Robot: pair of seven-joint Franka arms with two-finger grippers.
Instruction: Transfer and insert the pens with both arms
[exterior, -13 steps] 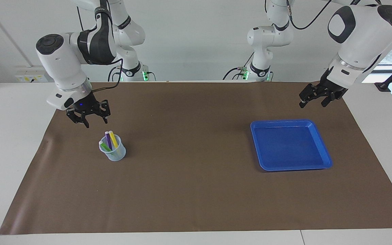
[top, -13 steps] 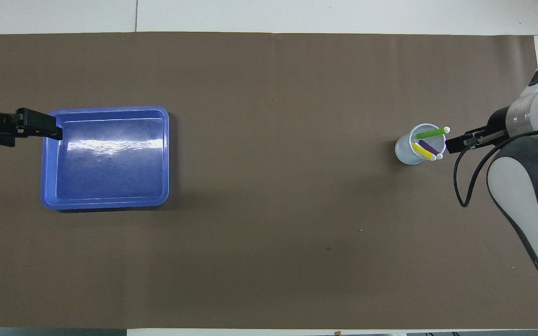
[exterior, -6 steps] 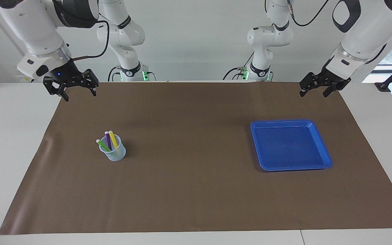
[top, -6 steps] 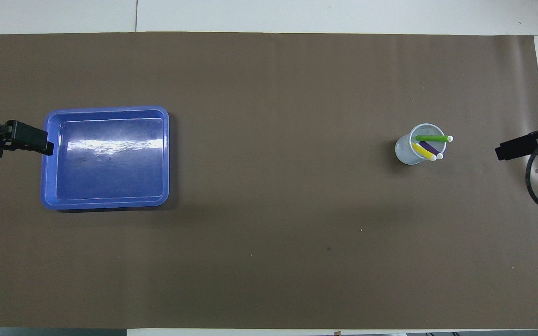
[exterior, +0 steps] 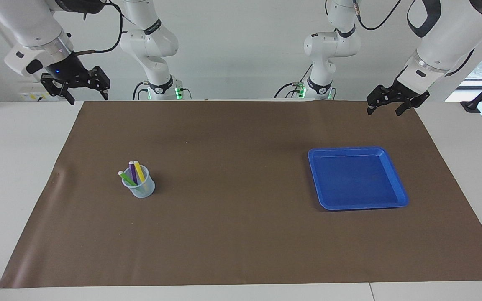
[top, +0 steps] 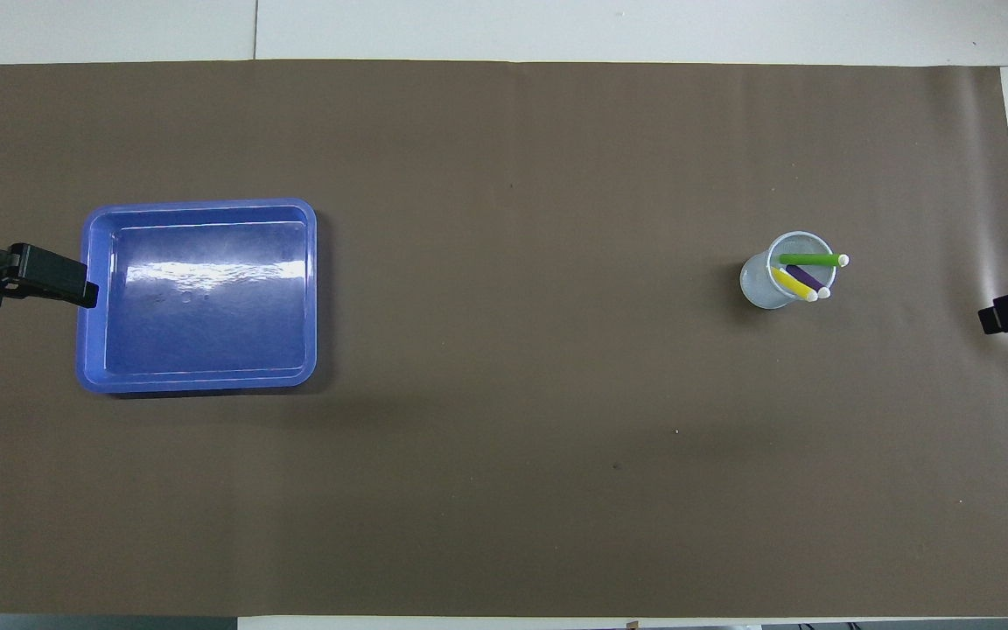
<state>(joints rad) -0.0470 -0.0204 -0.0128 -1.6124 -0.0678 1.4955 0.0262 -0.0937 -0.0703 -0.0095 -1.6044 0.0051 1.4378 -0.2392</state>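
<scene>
The brown mat [exterior: 241, 234] covers most of the table, and both arms stand raised at its robot-side corners, neither touching anything.

The blue tray [exterior: 400, 196] lies flat toward the left arm's end of the table; its floor shows bare in both views.

The clear cup [exterior: 144, 190] stands upright toward the right arm's end, well apart from the tray.

All three pens are in the cup, pale ends up: the yellow pen [exterior: 139, 170] and purple pen [exterior: 132, 170] lean side by side, and the green pen [exterior: 128, 179] tilts lower across the rim toward the right arm's end.

The left gripper [exterior: 387, 106] hangs over the mat's corner, jaws wide, holding nothing. The right gripper [exterior: 84, 92] hangs over the bare table at its own corner, jaws also wide and empty.

Judgement: the insertion looks complete, with no pen left on the mat or in the tray. The step in hand appears to be parking the arms.

Recommendations:
- Keep both grippers high and clear of the cup; it is light and top-heavy with leaning pens, so a brush could tip it.
- Carry the jaws spread and clear of the green pen's overhanging end.
- Confirm the cup sits steady before ending.
</scene>
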